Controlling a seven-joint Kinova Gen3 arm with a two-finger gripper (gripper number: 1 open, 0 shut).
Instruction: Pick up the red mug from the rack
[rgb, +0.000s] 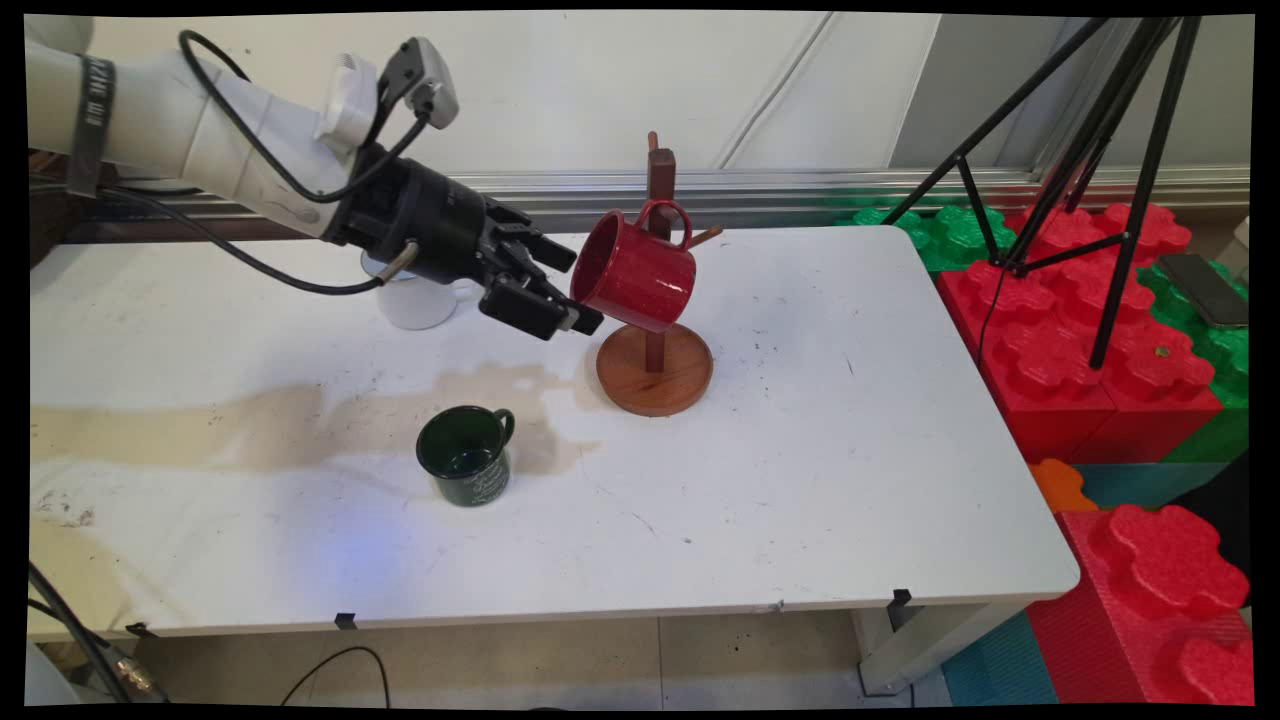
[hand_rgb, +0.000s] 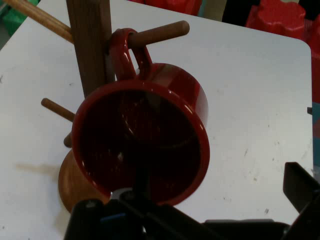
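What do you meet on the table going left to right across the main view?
White cup behind the arm → green mug → gripper → red mug hanging on the wooden mug tree.

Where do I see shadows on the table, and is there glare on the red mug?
Main view: a faint shadow lies on the table right of the green mug; the tan patch behind may be shadow or stain. Hand view: bright glints along the rim of the red mug; its inside is dark.
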